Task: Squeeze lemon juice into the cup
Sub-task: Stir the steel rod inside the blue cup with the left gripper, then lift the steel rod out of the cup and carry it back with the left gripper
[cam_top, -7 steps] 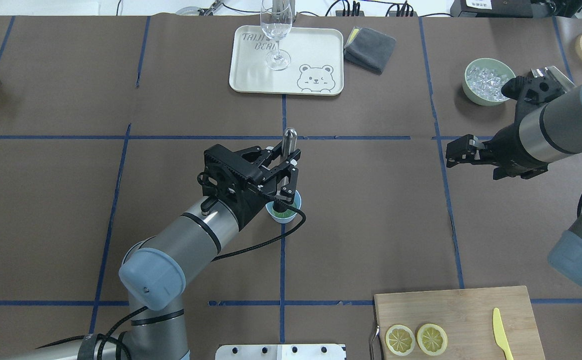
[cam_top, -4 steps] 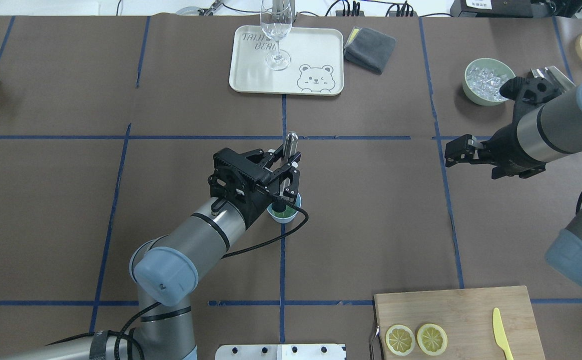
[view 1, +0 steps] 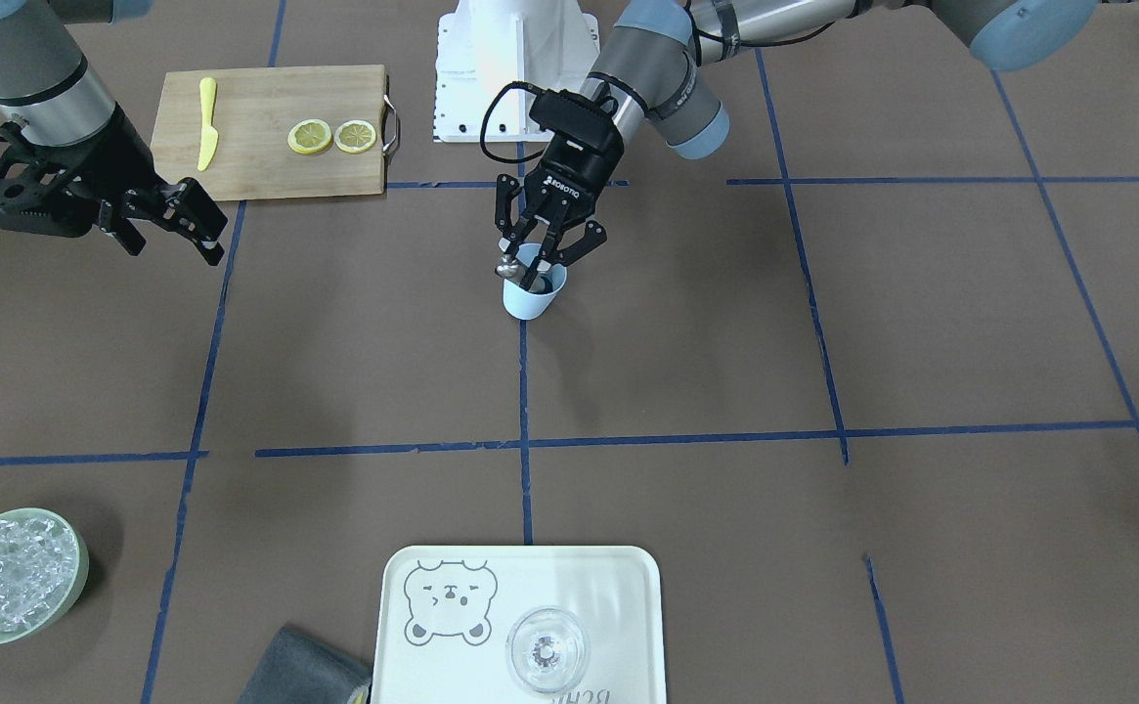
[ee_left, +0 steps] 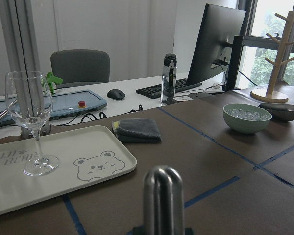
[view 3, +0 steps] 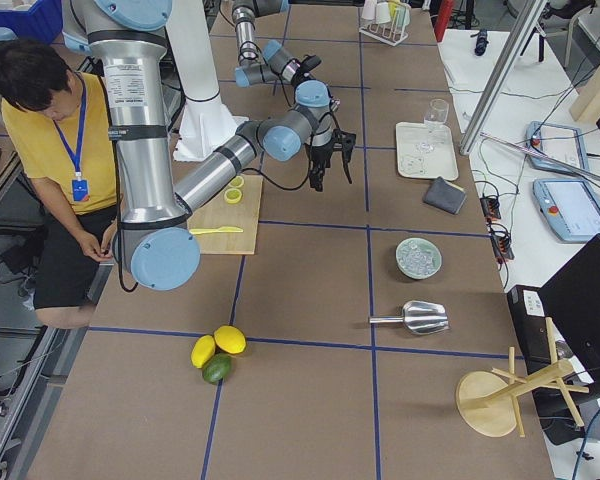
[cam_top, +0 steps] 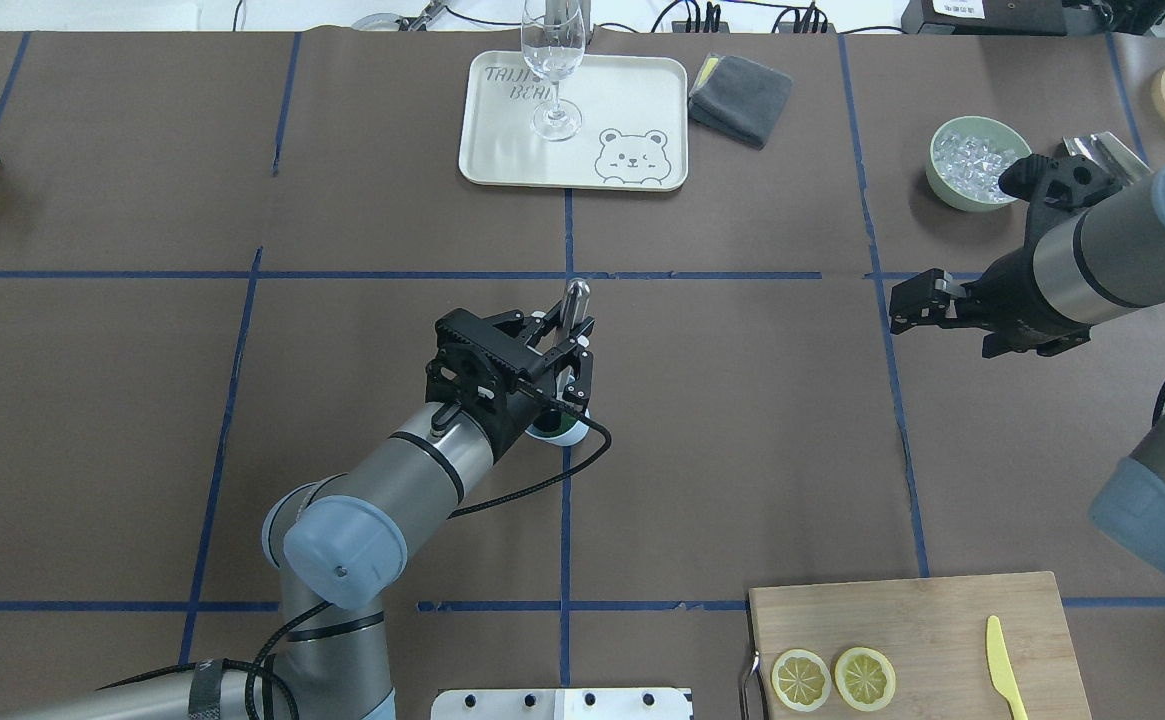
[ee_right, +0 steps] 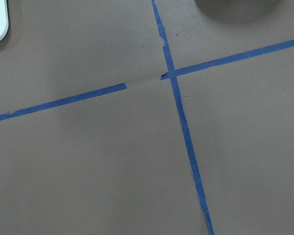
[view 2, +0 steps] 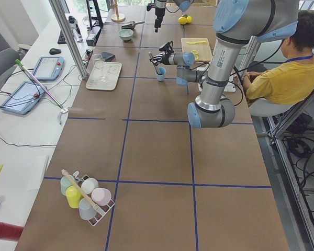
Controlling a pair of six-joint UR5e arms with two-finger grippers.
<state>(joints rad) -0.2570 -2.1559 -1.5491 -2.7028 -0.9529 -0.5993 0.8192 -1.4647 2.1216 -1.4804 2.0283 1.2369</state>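
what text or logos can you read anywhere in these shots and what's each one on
"ROBOTIQ": on the left end effector, which grips a metal rod.
"TAIJ" above "BEA": on the tray, the rest hidden by the wine glass.
Print on the bottle and on the left arm: too small to read.

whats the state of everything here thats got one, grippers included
left gripper, shut on metal muddler standing in the cup
right gripper, open, empty
cup, tilted, something green inside
lemon slices, lying flat on cutting board
wine glass, upright, empty
pale-green bowl, filled with ice
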